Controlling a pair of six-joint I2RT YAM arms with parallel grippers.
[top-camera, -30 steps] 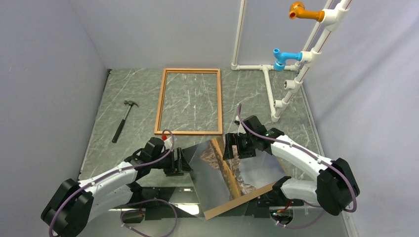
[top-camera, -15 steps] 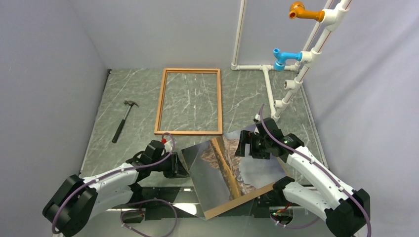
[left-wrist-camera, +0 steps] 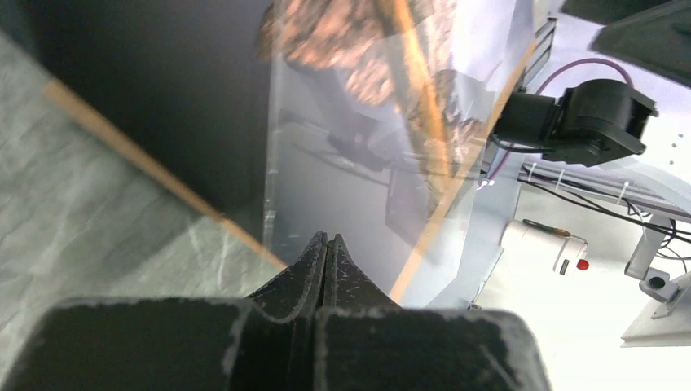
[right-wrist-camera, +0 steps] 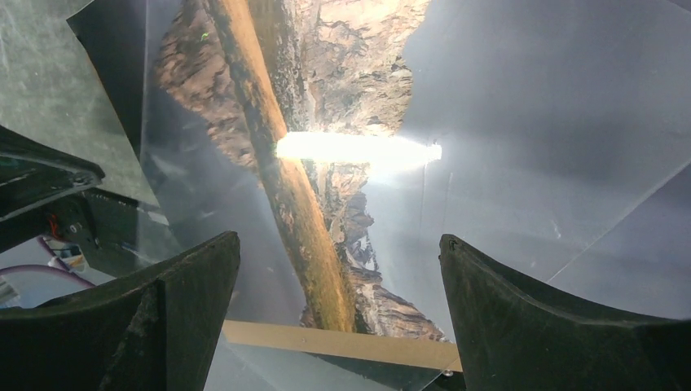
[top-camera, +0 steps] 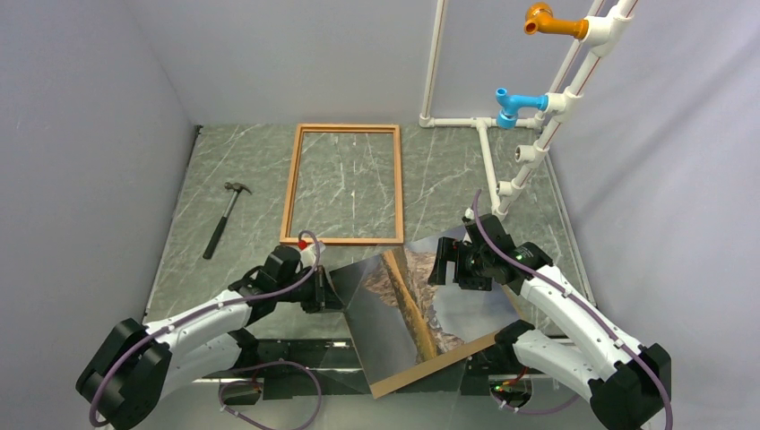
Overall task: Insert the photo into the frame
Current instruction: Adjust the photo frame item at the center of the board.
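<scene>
The photo (top-camera: 421,305), a glossy mountain-and-lake print, lies picture side up at the near middle of the table, skewed over a brown board. The empty reddish-brown frame (top-camera: 291,184) lies flat further back. My left gripper (top-camera: 332,291) is at the photo's left edge, its jaws pressed together above that thin edge; in the left wrist view the tips (left-wrist-camera: 327,238) meet in front of the photo (left-wrist-camera: 383,122). My right gripper (top-camera: 441,266) hovers over the photo's far right corner, open. Its fingers (right-wrist-camera: 195,277) stand wide apart above the photo (right-wrist-camera: 326,163) and hold nothing.
A brown backing board (top-camera: 430,365) sticks out under the photo's near edge, also seen as a brown strip (right-wrist-camera: 334,342). A hammer (top-camera: 224,218) lies at the left. A white pipe rack (top-camera: 502,152) with blue and orange fittings stands at the back right.
My left gripper stayed at the photo's left edge and shut. My right gripper drew back to the right from the photo's far edge, staying open.
</scene>
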